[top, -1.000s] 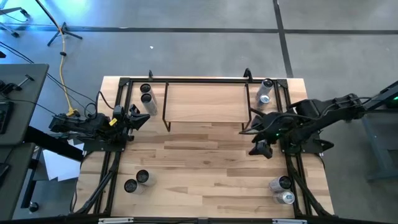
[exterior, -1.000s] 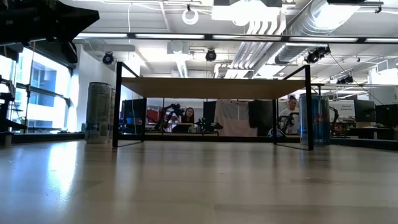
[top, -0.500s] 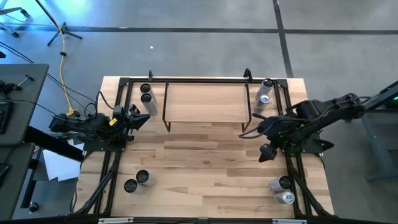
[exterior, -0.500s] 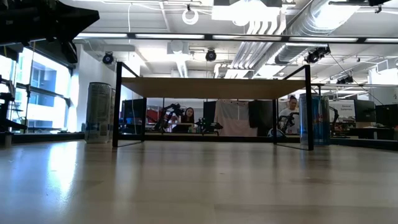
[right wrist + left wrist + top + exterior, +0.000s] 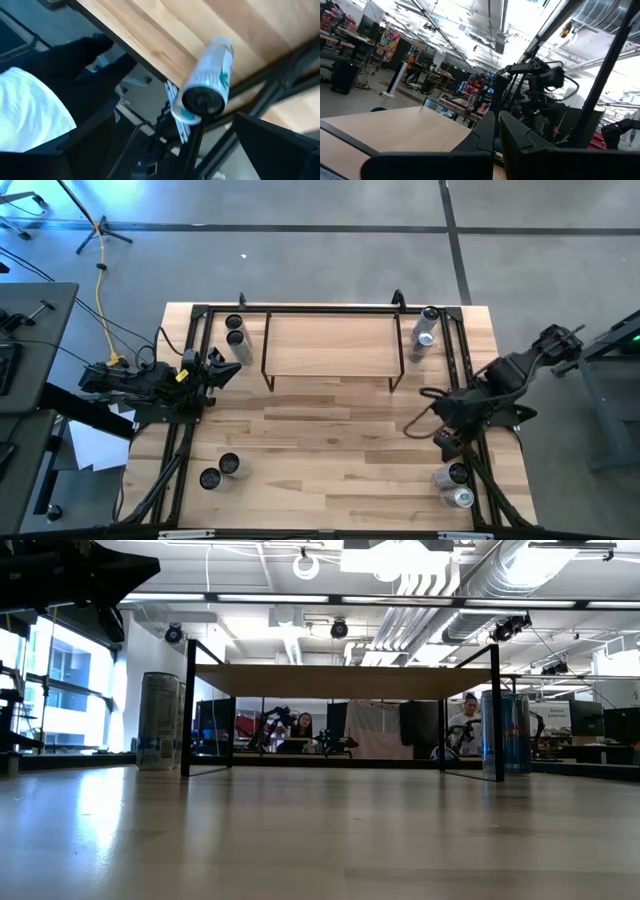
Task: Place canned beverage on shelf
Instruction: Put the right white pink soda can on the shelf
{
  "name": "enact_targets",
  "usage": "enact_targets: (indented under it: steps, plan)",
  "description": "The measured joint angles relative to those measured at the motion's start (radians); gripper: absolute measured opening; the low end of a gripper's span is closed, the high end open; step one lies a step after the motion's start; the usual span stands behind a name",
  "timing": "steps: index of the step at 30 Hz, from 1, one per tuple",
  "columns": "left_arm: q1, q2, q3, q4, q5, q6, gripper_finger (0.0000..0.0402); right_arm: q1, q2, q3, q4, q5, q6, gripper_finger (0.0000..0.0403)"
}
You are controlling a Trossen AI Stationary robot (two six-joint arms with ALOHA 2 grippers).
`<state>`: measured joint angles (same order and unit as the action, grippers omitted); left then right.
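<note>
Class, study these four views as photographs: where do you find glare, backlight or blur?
Low view: ceiling lights glare and the shelf is backlit, its underside dark. Left wrist view: bright ceiling behind, the left gripper a dark shape. Right wrist view: the can and the tabletop are smeared with blur. High view: evenly lit.

a black rail frame [image 5: 330, 307] runs round the light wood table [image 5: 330, 470]. on the grey floor left of the table a yellow cable [image 5: 101, 295] trails past a tripod foot [image 5: 100, 232], and white paper [image 5: 95, 442] lies under the table's left edge. in the low view, ceiling ducts [image 5: 440, 580] hang overhead and a seated person [image 5: 300, 727] shows far behind the table.
</note>
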<state>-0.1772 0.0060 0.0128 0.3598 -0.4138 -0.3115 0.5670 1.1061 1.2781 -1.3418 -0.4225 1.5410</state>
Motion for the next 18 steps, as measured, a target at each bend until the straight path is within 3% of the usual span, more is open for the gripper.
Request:
enact_targets:
  steps: [6,10,15,18]
  plan:
    - [0.0,0.0,0.0,0.0,-0.001,-0.001,0.0003,0.122,0.0,0.0,0.033,0.007,0.184,0.0392]
    - [0.0,0.0,0.0,0.0,-0.001,0.0,0.0003,0.193,0.0,0.0,0.087,0.082,0.279,0.0392]
    - [0.0,0.0,0.0,0.0,-0.001,-0.001,0.0003,0.265,0.014,0.0,0.125,0.19,0.303,0.0392]
    - [0.0,0.0,0.0,0.0,-0.001,-0.001,0.0003,0.308,0.048,0.0,0.111,0.194,0.31,0.0392]
